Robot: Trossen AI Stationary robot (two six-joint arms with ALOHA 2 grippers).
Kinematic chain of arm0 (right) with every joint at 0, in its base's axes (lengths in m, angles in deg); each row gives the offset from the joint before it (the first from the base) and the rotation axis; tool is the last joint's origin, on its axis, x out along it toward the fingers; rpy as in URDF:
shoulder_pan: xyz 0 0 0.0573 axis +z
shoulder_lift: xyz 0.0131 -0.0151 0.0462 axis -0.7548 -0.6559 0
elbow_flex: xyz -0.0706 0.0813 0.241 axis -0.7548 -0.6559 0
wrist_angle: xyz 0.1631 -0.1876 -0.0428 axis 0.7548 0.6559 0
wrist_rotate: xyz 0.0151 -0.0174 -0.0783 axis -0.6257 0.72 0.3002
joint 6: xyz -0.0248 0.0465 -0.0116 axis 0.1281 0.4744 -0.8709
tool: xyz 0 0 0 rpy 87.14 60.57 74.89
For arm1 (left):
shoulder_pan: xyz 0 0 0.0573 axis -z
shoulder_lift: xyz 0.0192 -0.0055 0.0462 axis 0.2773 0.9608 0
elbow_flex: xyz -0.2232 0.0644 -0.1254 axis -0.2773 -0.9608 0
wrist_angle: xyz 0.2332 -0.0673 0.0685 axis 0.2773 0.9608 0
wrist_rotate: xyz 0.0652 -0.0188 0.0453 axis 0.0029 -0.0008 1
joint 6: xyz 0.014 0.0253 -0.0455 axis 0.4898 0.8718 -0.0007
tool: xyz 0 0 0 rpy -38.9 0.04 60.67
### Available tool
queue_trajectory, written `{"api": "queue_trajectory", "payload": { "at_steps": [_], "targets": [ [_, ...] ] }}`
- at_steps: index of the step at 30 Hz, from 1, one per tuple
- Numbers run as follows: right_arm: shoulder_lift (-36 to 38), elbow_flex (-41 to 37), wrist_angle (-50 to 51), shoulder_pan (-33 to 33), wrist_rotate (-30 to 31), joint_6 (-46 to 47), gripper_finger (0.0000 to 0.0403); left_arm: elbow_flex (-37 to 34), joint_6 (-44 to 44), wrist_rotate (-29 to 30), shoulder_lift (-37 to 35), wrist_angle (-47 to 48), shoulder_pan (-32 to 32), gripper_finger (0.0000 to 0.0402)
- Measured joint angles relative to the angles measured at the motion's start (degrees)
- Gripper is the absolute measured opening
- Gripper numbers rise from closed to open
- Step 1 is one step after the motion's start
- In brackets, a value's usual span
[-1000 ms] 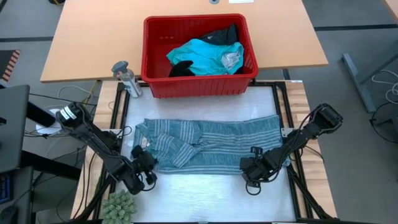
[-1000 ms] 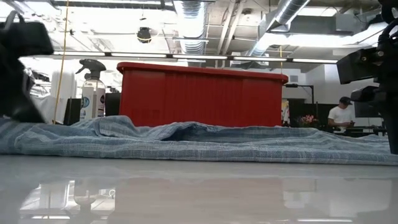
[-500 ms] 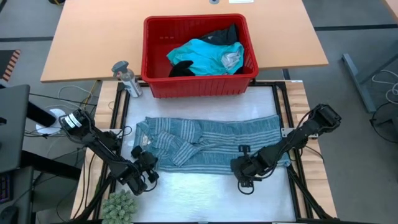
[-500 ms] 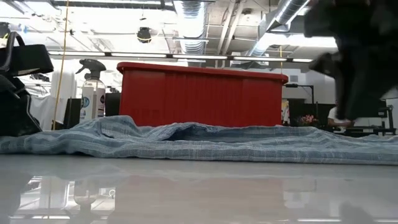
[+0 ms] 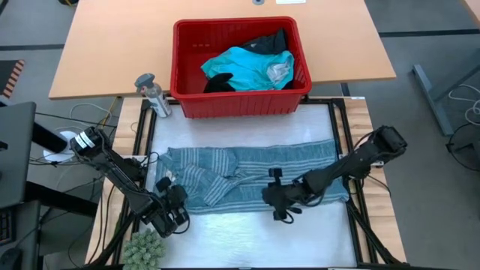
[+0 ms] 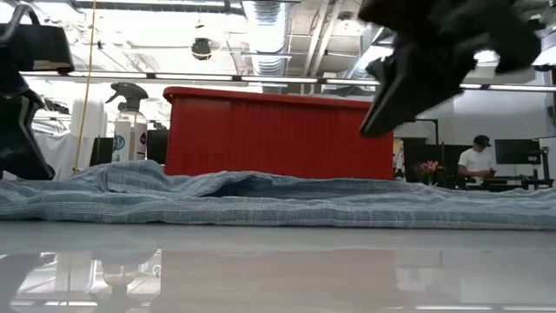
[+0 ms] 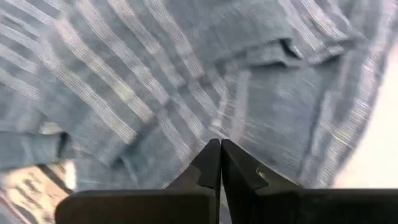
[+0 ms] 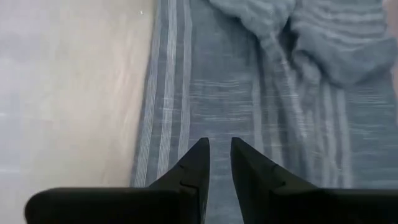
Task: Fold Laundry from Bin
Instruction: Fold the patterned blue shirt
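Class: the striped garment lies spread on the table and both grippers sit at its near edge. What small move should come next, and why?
Probably lower the right gripper onto the striped garment's near hem and pinch it: its fingers stand slightly apart just above that edge. The left gripper, shut, waits near the left corner.

No legible text on anything.

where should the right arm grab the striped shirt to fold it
Take the striped garment by its near hem, coming in low from the bare white table side. That edge lies flat and straight, just ahead of the right end effector, whereas the middle is bunched.
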State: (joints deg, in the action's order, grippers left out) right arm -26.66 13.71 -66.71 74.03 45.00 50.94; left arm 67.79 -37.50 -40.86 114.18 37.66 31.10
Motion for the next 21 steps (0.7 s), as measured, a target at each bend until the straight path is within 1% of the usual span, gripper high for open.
{"api": "queue_trajectory", "payload": {
  "at_steps": [3, 5, 8, 11, 15, 17, 19, 21],
  "targets": [
    [-3.76, -0.15, -1.28, -0.04, -0.08, -0.38, 0.0091, 0.04, 0.96, 0.01, 0.02, -0.1, 0.02, 0.0003],
    [-6.76, -0.15, -3.97, -0.03, -0.09, -1.38, 0.0091, 0.04, 1.81, -0.27, 0.02, 0.26, 0.02, 0.0009],
    [-10.59, 0.06, -5.85, 0.0, -0.09, -3.22, 0.0091, 0.04, 3.2, -3.16, -0.47, 0.8, 0.02, 0.0026],
    [-12.77, 0.44, -5.81, 0.0, -0.05, -3.42, 0.0091, 0.74, 3.28, -5.92, -2.28, 2.58, -0.22, 0.0045],
    [-13.43, 0.62, -6.11, -0.39, 0.15, -3.72, 0.0091, 3.88, 1.74, -6.78, -5.56, 8.02, -0.14, 0.0062],
    [-13.43, 0.62, -6.26, -0.52, 0.16, -4.25, 0.0091, 4.82, 0.65, -5.19, -7.23, 7.67, 0.56, 0.0065],
    [-13.15, 0.62, -6.16, -0.68, 0.12, -4.46, 0.0091, 4.98, 0.44, -1.22, -8.08, 4.37, 1.9, 0.0065],
    [-13.11, 0.6, -6.15, -0.86, 0.02, -4.46, 0.0091, 4.98, 1.07, 0.8, -7.85, 2.13, 3.23, 0.0066]
  ]
}}
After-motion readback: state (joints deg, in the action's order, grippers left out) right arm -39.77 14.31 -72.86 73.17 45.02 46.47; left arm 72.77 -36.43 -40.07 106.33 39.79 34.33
